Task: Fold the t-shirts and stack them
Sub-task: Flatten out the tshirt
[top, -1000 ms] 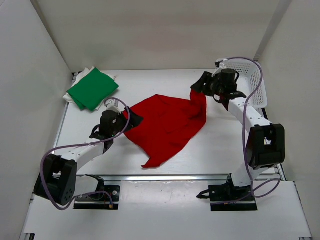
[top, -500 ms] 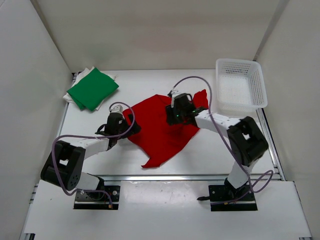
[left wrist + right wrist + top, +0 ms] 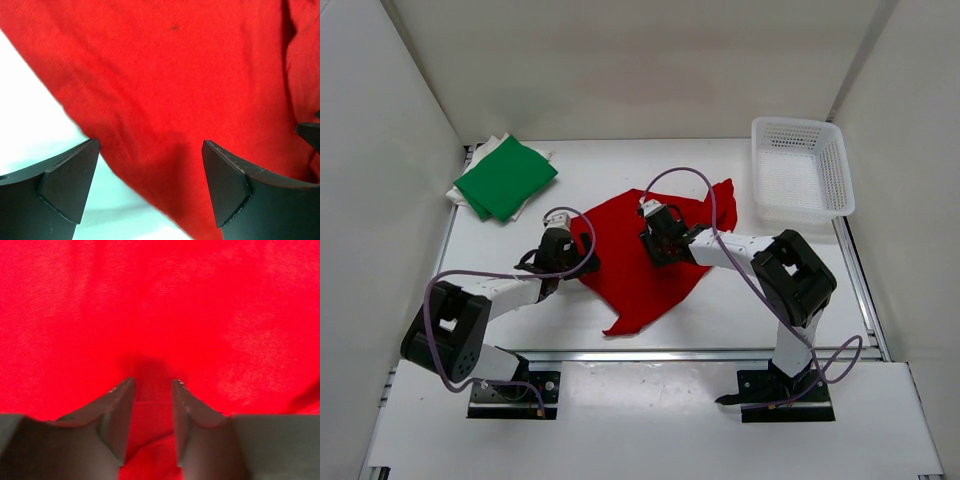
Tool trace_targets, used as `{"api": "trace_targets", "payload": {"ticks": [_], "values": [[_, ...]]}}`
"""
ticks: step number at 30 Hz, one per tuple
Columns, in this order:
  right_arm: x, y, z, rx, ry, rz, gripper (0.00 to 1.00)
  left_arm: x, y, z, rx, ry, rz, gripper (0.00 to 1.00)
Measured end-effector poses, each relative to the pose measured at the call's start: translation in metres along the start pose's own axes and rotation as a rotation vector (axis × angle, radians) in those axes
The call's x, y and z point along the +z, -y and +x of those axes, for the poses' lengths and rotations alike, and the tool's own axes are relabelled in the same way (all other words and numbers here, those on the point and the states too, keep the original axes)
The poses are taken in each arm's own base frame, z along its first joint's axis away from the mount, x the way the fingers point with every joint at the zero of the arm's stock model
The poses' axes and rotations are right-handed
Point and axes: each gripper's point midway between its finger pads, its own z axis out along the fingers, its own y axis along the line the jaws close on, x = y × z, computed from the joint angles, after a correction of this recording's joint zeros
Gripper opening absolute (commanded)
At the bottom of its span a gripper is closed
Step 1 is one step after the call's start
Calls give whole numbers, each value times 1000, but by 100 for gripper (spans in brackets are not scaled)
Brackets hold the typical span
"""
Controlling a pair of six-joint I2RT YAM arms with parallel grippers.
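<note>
right gripper (image 3: 153,382) has swung in from beside the basket (image 3: 798,122) since a second ago and narrowed - it is now closing over the red t-shirt (image 3: 620,275), not yet pinching it, near the shirt's middle. left gripper (image 3: 150,145) hangs wide open, holding nothing, over the shirt's left edge where the cloth meets the bare desk (image 3: 750,300). the red t-shirt lies spread and rumpled mid-desk. at the far left corner, well apart, the green t-shirt (image 3: 505,177) sits folded on the white t-shirt (image 3: 457,192).
</note>
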Motion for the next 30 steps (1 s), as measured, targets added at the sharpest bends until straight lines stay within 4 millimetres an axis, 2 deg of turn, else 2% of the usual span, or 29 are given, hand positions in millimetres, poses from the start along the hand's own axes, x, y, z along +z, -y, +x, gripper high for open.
{"api": "trace_targets", "payload": {"ticks": [2, 3, 4, 5, 6, 8, 11, 13, 16, 19, 21, 23, 26, 27, 30], "values": [[2, 6, 1, 14, -5, 13, 23, 6, 4, -4, 0, 9, 9, 43], [3, 9, 2, 19, -8, 18, 18, 9, 7, -6, -2, 12, 16, 38], [5, 13, 2, 28, -15, 23, 5, 12, 10, -9, -4, 17, 27, 27], [7, 15, 1, 41, -18, 22, 0, 14, 13, -11, -9, 21, 39, 17], [8, 17, -2, 48, -16, 26, 0, 15, 15, -12, -12, 24, 46, 8], [8, 24, -6, 68, -11, 45, 1, 15, 17, -13, -19, 23, 50, 0], [-1, 36, -13, 96, 6, 77, 0, 11, 22, -14, -17, 11, 51, 0], [-17, 44, -26, 120, 44, 91, 0, 3, 31, -23, -15, 29, 71, 0], [-64, 59, -66, 167, 184, 108, 0, -22, 52, -61, -24, 122, 132, 0], [-130, 72, -110, 213, 373, 108, 0, -59, 68, -105, -41, 254, 200, 0], [-178, 80, -133, 241, 497, 108, 0, -82, 70, -123, -49, 320, 228, 0], [-221, 85, -149, 258, 603, 103, 0, -97, 67, -131, -52, 354, 235, 0], [-275, 94, -173, 271, 730, 89, 0, -107, 59, -134, -57, 371, 227, 17], [-289, 99, -182, 275, 764, 80, 0, -105, 55, -130, -58, 362, 218, 26], [-312, 131, -205, 301, 839, 93, 0, -89, 45, -108, -47, 301, 186, 51]]}}
